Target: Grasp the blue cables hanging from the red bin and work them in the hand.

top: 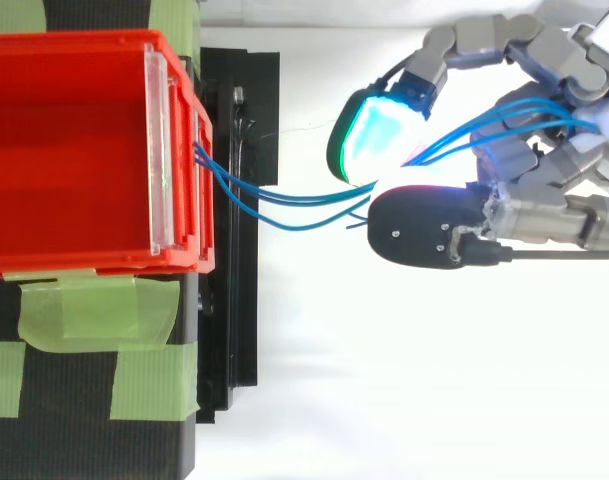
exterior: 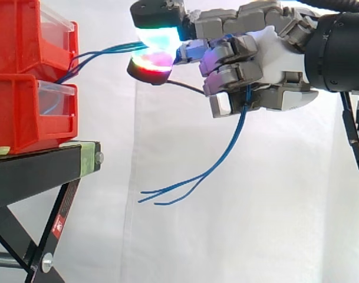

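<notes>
In the side view the hand (exterior: 279,59) fills the upper right of the frame. Two glowing pads (exterior: 158,36) are pressed together from above and below on the blue cables (exterior: 102,52). The cables leave the front of the lower red bin (exterior: 26,35) at upper left and run nearly level to that pinch. They then pass through the curled fingers and drop out under the palm, ending in loose ends that sweep toward lower centre. The bins sit stacked on the black stand (exterior: 38,168).

In the top view the red bin (top: 84,262) lies at left, above strips of green tape (top: 94,310). The blue cables (top: 284,200) cross the gap to mid-frame, where the green-lit pad (top: 382,135) and the dark-backed one clamp them. Further loops thread among the fingers of the hand (top: 554,215) at upper right.

The strands look thin, light and limp. They will likely slide and splay apart, so they are best held as a bundle near the pinch. Pulls should be gentle, as the far ends seem anchored at the bin.
</notes>
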